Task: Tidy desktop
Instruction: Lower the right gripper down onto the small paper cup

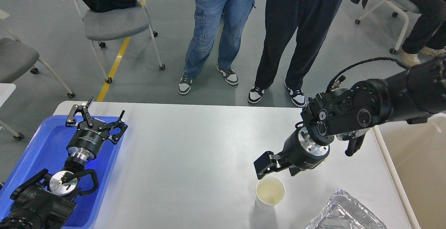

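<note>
The desktop (pixel 195 159) is a large pale grey-white tabletop. A white paper cup (pixel 270 191) stands upright on it at the front right, apparently empty. My right gripper (pixel 277 173) is open and empty, just above the cup's far rim, its arm coming in from the right. My left gripper (pixel 101 112) is open and empty, hovering over the far end of the blue tray (pixel 45 149) at the left edge. The crumpled brown paper ball seen earlier is hidden behind my right arm.
A crinkled foil tray (pixel 343 215) lies at the desktop's front right corner. A beige bin (pixel 418 176) stands beside the table's right edge. Two people (pixel 223 30) stand just past the far edge, with wheeled chairs (pixel 115 23) behind.
</note>
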